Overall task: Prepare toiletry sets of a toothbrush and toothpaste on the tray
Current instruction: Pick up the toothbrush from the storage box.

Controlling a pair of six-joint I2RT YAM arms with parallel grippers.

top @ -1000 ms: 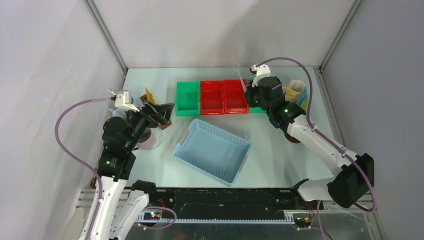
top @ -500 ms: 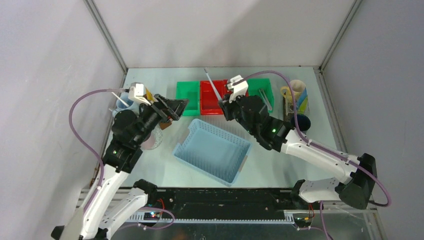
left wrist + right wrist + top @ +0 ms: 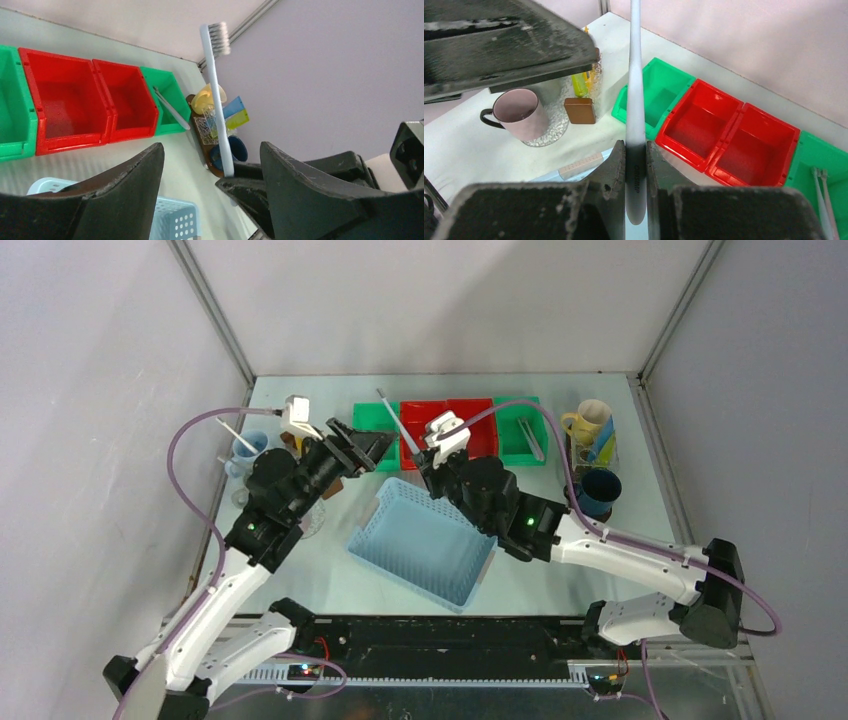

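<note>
Plastic and thin, the toothbrush (image 3: pixel 635 90) looks light, stiff and slippery, standing upright over the basket's (image 3: pixel 440 502) far edge, pinched low on its handle by the right gripper (image 3: pixel 636 152), so the open-jawed left gripper (image 3: pixel 211 150) beside it should take mid-handle.

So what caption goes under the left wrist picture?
Right gripper holds a toothbrush, bristles up, between the left gripper's open fingers; red and green bins behind.

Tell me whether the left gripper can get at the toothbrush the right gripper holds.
Probably yes. The left gripper is open with the toothbrush just ahead of it, and the shaft is bare above the right gripper, which is clamped on its lower end. Nothing shows between them.
</note>
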